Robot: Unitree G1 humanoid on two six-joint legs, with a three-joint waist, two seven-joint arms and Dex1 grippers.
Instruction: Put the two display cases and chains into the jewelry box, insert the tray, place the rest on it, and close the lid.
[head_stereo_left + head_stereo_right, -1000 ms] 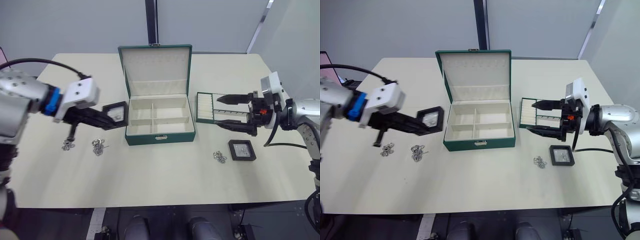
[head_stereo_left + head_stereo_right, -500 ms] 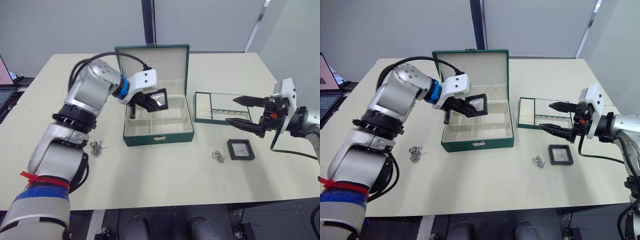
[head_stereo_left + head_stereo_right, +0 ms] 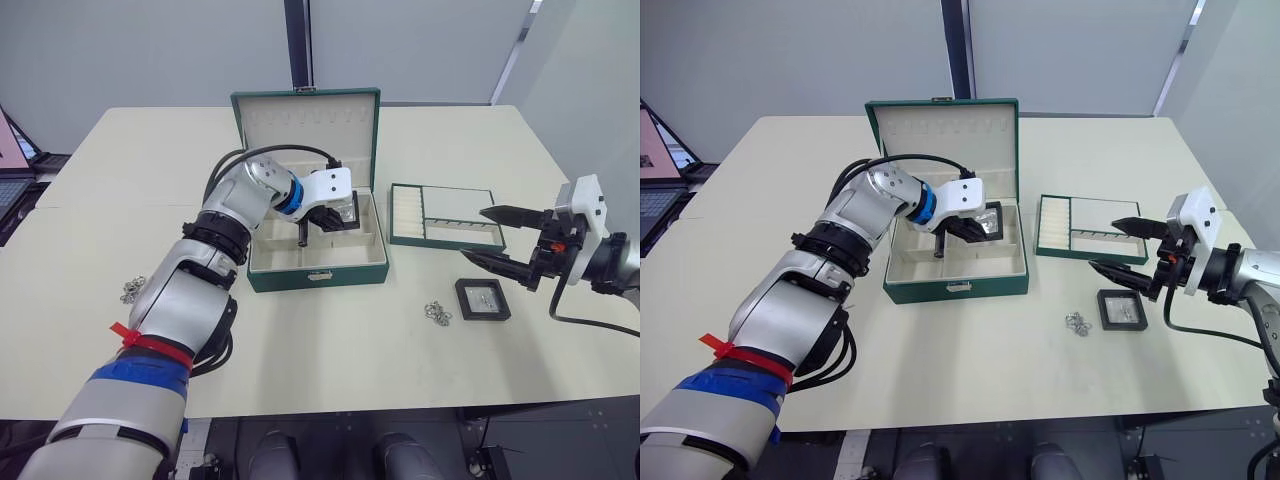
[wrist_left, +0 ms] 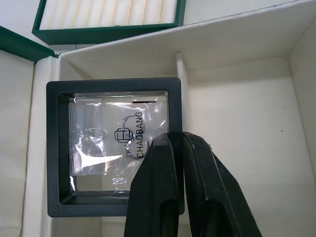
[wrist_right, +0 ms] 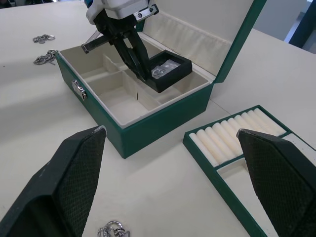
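Left eye view: in the middle, the left gripper (image 3: 343,212) pinches one display case (image 3: 346,207) inside the open jewelry box (image 3: 318,277). The right gripper (image 3: 497,238), spread wide, waits at right. The other case (image 3: 483,299), chains (image 3: 437,312) and tray (image 3: 445,216) are not yet packed.

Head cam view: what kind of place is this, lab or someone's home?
Probably a lab or office test room: a plain cream table set against bare grey wall panels, and an open laptop at the table's edge, beside the staged jewelry box.
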